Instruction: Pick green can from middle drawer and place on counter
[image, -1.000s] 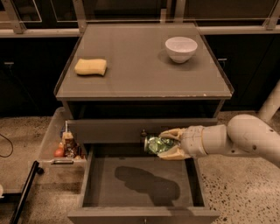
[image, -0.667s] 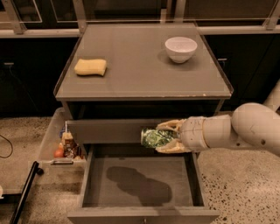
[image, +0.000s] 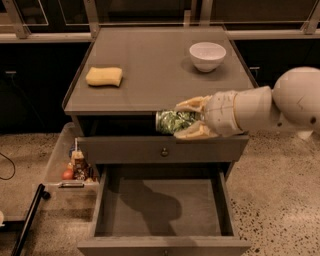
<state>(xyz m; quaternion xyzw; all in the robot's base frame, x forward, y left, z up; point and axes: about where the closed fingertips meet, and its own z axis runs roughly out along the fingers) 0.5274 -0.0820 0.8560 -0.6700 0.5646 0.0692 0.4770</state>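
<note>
Hovering at centre frame, the end effector (image: 181, 121) has its two tan fingers (image: 192, 104) pinching the one green can (image: 168, 122), one finger above it and one below. That can lies on its side in the grasp with its silvery end facing frame left. It sits level with the front lip of the bench (image: 150, 50), over the dark gap under the top, clear of the bench surface and high above the drawer below. One pale arm (image: 265, 106) comes in from the right edge and has a big rounded joint at far right.

Up on the bench, count two things: one yellow sponge (image: 104, 76) at the left side and one white bowl (image: 207, 56) toward the back right, well apart from each other.

Below, I count two drawers. One closed drawer front (image: 125, 150) with a single round brass knob (image: 164, 151) sits just beneath the can. Under it, the middle drawer (image: 200, 215) is pulled wide open at bottom centre, its flat floor carrying only a dark shadow (image: 150, 202).

At left of frame a pale side tray (image: 56, 155) holds a small cluster of items (image: 77, 167), too small to count. One dark rod (image: 27, 222) slants across the lower left corner, and the speckled floor (image: 280, 200) fills the lower right.
</note>
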